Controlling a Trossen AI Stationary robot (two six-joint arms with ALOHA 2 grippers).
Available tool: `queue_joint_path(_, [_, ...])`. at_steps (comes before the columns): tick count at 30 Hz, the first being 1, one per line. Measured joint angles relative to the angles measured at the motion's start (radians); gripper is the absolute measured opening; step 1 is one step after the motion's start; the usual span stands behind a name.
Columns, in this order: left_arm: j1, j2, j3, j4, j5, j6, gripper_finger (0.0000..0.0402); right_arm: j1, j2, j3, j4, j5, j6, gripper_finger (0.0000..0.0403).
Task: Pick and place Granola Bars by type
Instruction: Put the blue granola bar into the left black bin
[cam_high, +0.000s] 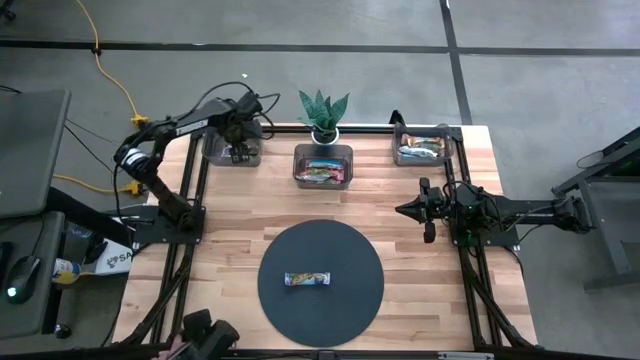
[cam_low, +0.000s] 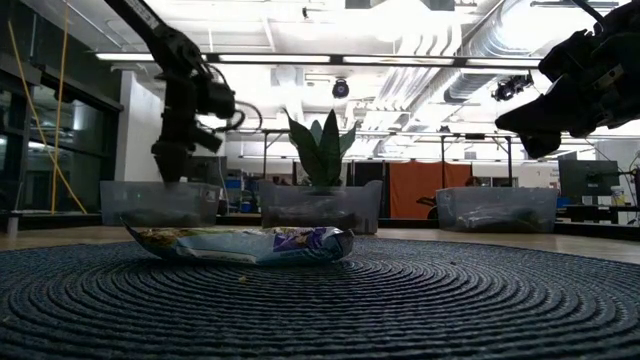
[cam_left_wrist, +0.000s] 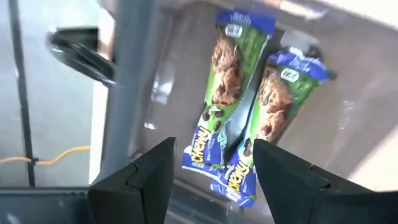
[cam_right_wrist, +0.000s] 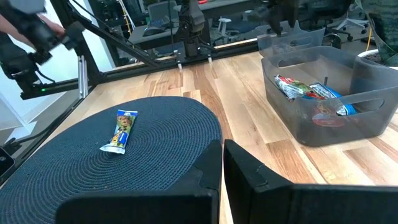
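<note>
Left bin (cam_high: 232, 150) holds two green bars (cam_left_wrist: 239, 106) beneath the left gripper's (cam_left_wrist: 214, 168) wide jaws; one blue bar (cam_high: 307, 279) lies on the mat (cam_high: 320, 320) (right gripper (cam_high: 424, 211) closed, apart).

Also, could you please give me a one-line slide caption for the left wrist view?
Left gripper open above two green-wrapped granola bars lying side by side in the left bin.

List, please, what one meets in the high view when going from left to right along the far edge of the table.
Left gripper over the left bin → potted plant with the middle bin just in front of it → right bin.
</note>
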Motion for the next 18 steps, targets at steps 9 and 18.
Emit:
queue_joint_path(9, [0.000, -0.224, 0.000, 0.026, 0.293, -0.050, 0.0209, 0.000, 0.000, 0.000, 0.000, 0.000, 0.000, 0.0000])
queue_joint_path(18, [-0.001, -0.434, 0.000, 0.166, 0.748, -0.218, 0.0209, 0.000, 0.000, 0.000, 0.000, 0.000, 0.000, 0.0000])
